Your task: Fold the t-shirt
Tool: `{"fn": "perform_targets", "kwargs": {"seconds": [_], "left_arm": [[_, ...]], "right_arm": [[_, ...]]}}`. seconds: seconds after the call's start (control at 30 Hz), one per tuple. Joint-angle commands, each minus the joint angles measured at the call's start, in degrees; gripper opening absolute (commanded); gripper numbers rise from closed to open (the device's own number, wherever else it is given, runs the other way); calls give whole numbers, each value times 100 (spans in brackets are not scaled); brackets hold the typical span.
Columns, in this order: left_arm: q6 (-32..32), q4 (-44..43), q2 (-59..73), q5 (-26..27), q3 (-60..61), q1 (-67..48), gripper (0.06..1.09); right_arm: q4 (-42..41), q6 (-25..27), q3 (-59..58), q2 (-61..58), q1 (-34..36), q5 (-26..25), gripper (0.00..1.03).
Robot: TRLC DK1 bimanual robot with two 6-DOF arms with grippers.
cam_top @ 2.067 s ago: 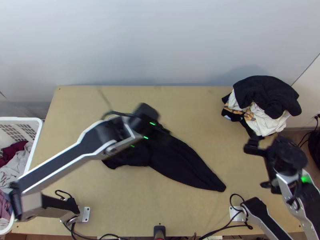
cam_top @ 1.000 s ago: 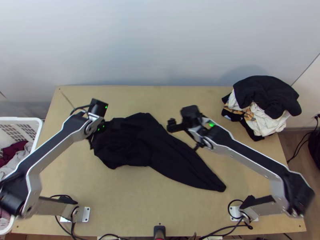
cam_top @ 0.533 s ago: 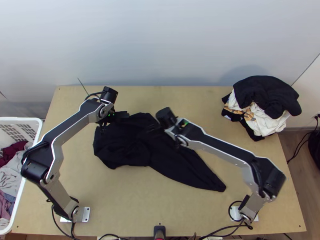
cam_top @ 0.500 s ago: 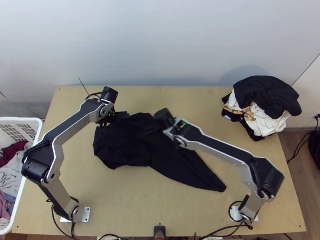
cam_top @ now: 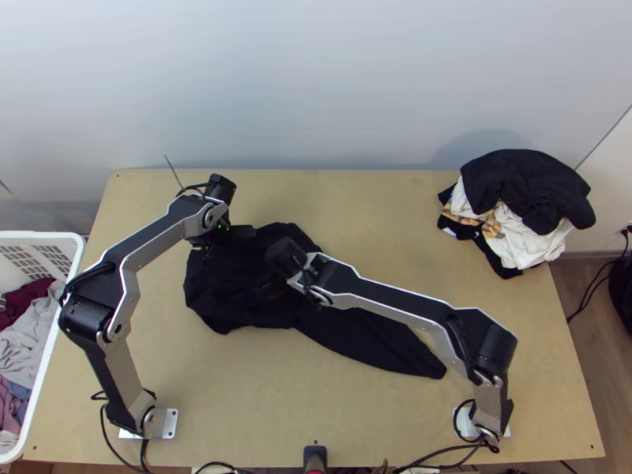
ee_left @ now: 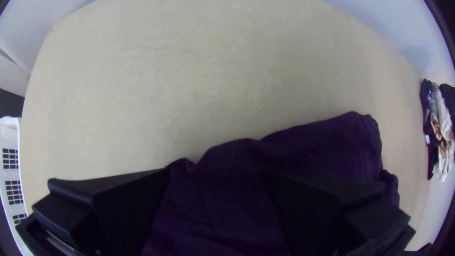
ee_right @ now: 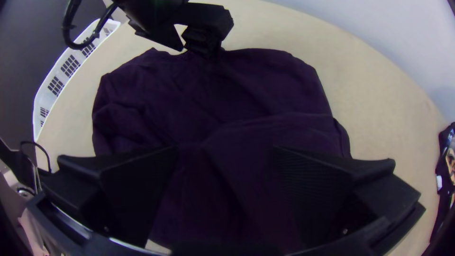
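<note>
- The black t-shirt (cam_top: 225, 304) lies rumpled across the middle and left of the tabletop (cam_top: 379, 213), one part tapering toward the right arm's base.
- The left gripper (cam_top: 226, 242) is at its far edge, jaws spread wide.
- The right gripper (cam_top: 276, 287) is above its middle, jaws also spread.
- Piled clothes (cam_top: 525, 189) sit at the far right corner.

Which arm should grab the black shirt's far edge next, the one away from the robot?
Probably the left. Its open gripper is right by that edge of the shirt. The right gripper is open too, but sits farther in, over the cloth.
</note>
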State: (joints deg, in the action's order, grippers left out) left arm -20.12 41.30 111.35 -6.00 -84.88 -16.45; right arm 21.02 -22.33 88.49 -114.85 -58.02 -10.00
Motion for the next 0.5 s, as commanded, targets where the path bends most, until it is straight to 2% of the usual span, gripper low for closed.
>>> {"fn": "perform_targets", "kwargs": {"seconds": [0.0, 0.13, 0.2, 0.27, 0.3, 0.47], "left_arm": [[-89, -78, 229, 11, -90, -25, 91], [-106, -166, 291, 11, -160, -43, 40], [-71, -166, 291, 2, -160, -34, 24], [-45, -166, 273, 2, -160, -16, 13], [-45, -166, 256, 11, -169, 1, 10], [-53, -166, 53, 11, -222, 107, 10]], "right_arm": [[-1, -17, 406, -460, -25, 7, 86], [8, 0, 564, -618, -60, 16, 54], [87, 0, 599, -723, -60, 183, 35], [324, 0, 766, -846, -60, 235, 2], [491, 0, 854, -881, -60, 235, 3], [658, 106, 863, -600, 89, 227, 3]]}}
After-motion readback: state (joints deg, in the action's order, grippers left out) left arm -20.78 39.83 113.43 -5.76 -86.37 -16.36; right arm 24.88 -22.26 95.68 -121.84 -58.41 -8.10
